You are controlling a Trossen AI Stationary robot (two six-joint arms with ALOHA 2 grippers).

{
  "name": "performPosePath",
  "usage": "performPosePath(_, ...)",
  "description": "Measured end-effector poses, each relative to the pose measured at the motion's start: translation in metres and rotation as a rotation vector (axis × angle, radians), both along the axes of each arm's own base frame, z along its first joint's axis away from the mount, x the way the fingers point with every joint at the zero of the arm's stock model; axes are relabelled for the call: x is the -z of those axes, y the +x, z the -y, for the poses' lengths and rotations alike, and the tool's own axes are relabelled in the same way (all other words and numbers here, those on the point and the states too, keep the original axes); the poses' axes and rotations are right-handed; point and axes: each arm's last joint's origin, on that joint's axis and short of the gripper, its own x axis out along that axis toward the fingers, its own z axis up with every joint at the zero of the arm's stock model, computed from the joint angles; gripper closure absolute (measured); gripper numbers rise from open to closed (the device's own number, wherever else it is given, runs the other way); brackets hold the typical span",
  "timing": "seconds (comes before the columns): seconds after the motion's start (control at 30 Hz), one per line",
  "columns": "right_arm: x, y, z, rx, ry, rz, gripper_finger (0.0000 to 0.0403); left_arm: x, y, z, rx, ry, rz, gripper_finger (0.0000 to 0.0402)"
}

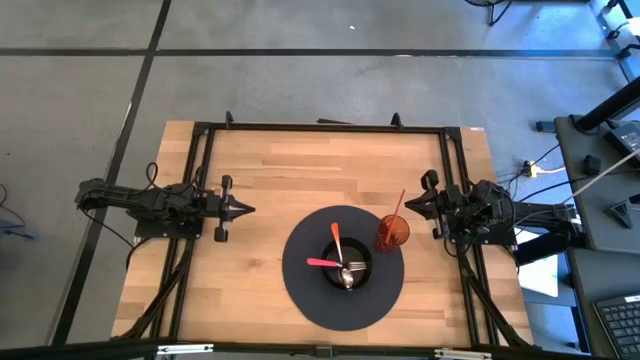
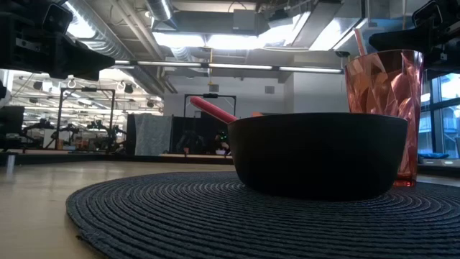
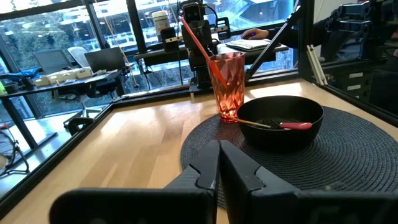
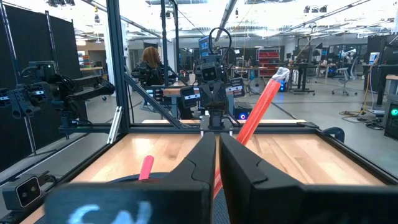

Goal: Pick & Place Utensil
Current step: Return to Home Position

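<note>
A black bowl [image 1: 346, 270] sits in the middle of a round dark woven placemat [image 1: 300, 285]. Two utensils lie in the bowl, their heads inside and their handles leaning on its rim: one pink-handled [image 1: 322, 263], one orange-handled [image 1: 336, 238]. A faceted red cup [image 1: 392, 233] stands on the mat's far right part. A red straw [image 1: 399, 204] stands in the cup and leans on its rim. My left gripper [image 1: 243, 209] hovers shut left of the mat. My right gripper [image 1: 408, 203] hovers shut just right of the cup. In the left wrist view the cup [image 3: 226, 84] stands beside the bowl [image 3: 280, 121].
A black metal frame [image 1: 320, 127] runs around the wooden table top. Bare wood lies between my left gripper and the mat, and along the far side of the table [image 1: 320, 160]. Beyond the table are desks, equipment and a person [image 4: 151, 62] far off.
</note>
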Motion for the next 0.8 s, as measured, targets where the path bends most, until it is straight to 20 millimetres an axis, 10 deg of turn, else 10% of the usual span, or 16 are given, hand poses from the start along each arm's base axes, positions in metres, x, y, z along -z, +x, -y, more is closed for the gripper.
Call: performPosePath(0.8,0.0,0.0,0.0,0.0,0.0,0.0,0.0379,0.0,0.0,0.0,0.0,0.0,0.0,0.0395)
